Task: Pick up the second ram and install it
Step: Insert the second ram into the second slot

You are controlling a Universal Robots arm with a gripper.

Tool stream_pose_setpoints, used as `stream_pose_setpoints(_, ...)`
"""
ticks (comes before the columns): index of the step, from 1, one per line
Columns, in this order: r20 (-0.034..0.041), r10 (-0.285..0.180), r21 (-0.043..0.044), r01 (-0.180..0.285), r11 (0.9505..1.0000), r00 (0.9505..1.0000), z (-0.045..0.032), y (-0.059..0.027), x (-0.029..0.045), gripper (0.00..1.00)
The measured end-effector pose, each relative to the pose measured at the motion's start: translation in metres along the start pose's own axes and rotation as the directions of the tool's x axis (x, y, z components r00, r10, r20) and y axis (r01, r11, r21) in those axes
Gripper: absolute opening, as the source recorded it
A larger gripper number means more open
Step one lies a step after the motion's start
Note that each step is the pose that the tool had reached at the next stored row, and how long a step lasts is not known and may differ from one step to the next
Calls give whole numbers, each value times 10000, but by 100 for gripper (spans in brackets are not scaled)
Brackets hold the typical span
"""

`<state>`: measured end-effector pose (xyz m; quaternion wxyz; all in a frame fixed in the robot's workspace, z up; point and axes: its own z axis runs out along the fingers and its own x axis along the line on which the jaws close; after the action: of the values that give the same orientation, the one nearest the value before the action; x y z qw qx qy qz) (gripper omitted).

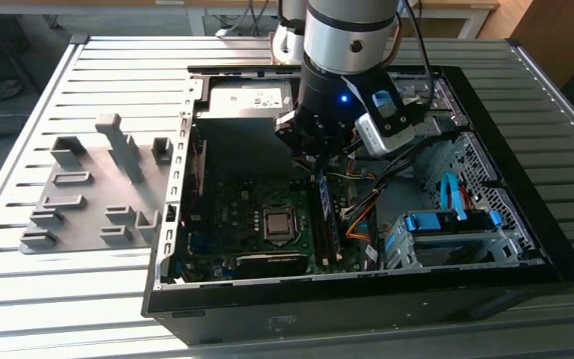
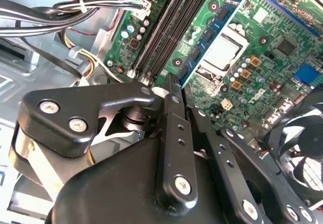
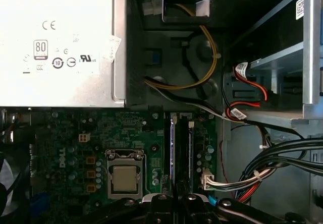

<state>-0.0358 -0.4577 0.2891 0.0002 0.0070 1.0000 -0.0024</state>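
Status: the gripper is lowered inside the open computer case, over the motherboard; in the exterior view it sits at about 1 o'clock from the CPU socket; the grey fixture lies outside the case, at 9 o'clock from it, with no stick showing on it

Jaws: in the second wrist view they are drawn nearly together on the end of the blue-green stick, so the gripper appears to be gripping it

Location of part: in the second wrist view the second ram, a blue-green stick with dark chips, is held in the air above the board, not in a slot; the two black slots on its far side from the socket are bare; the gripper tips appear to hold the stick's near end

Progress, as a judgement: pick-up and transfer are complete; the stick is not yet in its slot, so lowering it into the slot and pressing it home are still outstanding
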Motion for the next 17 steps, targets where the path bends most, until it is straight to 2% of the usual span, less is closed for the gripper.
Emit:
stream_pose_setpoints(15, -15, -6, 0, 6, 10000, 10000, 71, -39, -53, 14)
stream_pose_setpoints(17, -16, -8, 0, 8, 10000, 10000, 99, -39, -54, 14)
